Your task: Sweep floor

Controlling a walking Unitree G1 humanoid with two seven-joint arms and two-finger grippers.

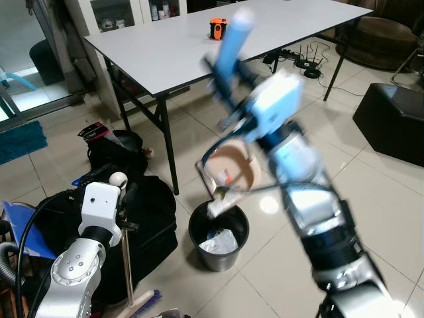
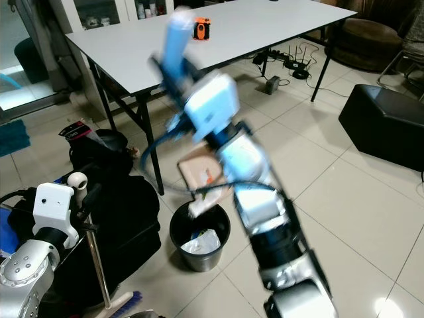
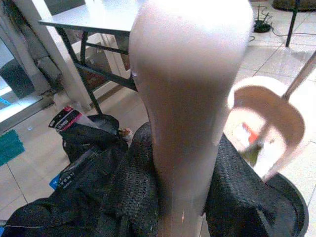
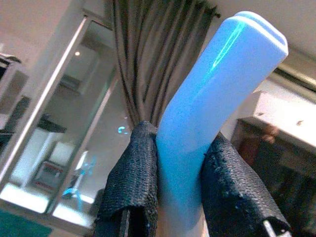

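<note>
My right gripper (image 4: pixel 180 143) is shut on the blue handle (image 1: pixel 232 46) of a dustpan, raised high in front of me. The beige dustpan (image 1: pixel 232 169) hangs tilted over a round black bin (image 1: pixel 218 235), and a scrap of litter (image 1: pixel 222 202) sits at its lower lip above the bin. White rubbish lies inside the bin. Low on my left, the left gripper (image 3: pixel 182 148) is shut on the pale broom handle (image 3: pixel 190 98). The broom's stick (image 1: pixel 126 265) runs down to purple bristles (image 1: pixel 149 305) on the tiles.
A grey folding table (image 1: pixel 172 46) stands behind the bin with an orange object (image 1: pixel 218 28) on it. Black bags (image 1: pixel 142 218) lie left of the bin. A black ottoman (image 1: pixel 394 119) sits at the right, and cables and a router (image 1: pixel 308 66) lie under the table's far end.
</note>
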